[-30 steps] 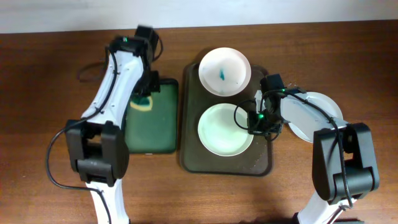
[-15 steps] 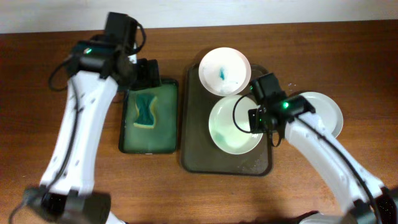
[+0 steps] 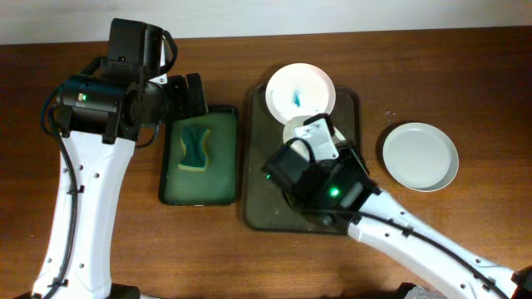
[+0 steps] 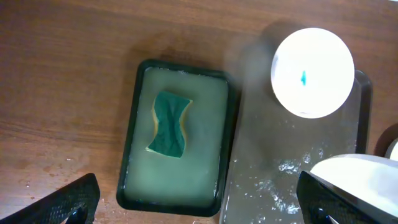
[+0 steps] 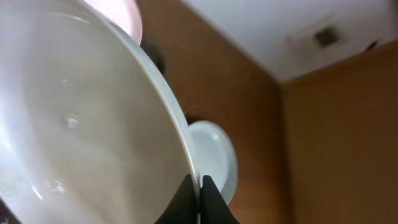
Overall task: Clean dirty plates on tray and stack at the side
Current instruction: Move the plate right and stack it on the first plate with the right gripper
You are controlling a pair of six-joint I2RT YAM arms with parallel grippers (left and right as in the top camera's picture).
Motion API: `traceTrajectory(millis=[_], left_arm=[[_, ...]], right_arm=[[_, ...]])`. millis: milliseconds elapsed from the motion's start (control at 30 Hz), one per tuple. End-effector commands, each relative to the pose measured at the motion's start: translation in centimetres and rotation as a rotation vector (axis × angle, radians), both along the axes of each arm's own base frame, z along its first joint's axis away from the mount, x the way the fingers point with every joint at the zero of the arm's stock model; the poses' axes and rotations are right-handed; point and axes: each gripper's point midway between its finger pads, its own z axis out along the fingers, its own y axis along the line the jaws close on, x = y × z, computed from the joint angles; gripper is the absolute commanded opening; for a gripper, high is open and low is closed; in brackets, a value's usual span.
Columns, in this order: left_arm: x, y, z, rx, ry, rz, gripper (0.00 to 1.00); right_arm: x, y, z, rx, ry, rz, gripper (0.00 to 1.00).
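My right gripper is shut on the rim of a white plate, held tilted in the air above the dark tray. In the overhead view the raised right arm hides most of that plate. A dirty plate with a blue smear sits at the tray's far end. At the right a clean plate rests on the table. My left gripper hangs open high above the green basin, where the green sponge lies.
The basin stands just left of the tray, their edges almost touching. Bare wooden table lies around the clean plate and along the front edge. The right arm's body looms over the tray's middle.
The left gripper opened, left the sponge in the basin and rose. The right arm lifted its plate off the tray, up toward the overhead camera.
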Motion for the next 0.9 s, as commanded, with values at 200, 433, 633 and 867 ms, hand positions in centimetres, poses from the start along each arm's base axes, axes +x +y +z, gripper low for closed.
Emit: traceTrajectory(millis=[200, 433, 633, 867], left_arm=[[0.0, 0.0, 0.3, -0.007, -0.008, 0.001, 0.99], [0.0, 0.0, 0.3, -0.007, -0.008, 0.001, 0.99], [0.0, 0.0, 0.3, -0.007, -0.008, 0.001, 0.99], [-0.1, 0.0, 0.3, -0.007, -0.008, 0.001, 0.99]], right_arm=[[-1.3, 2.3, 5.4, -0.242, -0.194, 0.097, 0.04], [-1.8, 2.9, 5.3, -0.258, -0.18, 0.127, 0.04], [-1.8, 3.1, 4.9, -0.241, -0.167, 0.135, 0.04], [-1.9, 3.3, 4.2, -0.218, -0.131, 0.152, 0.04]])
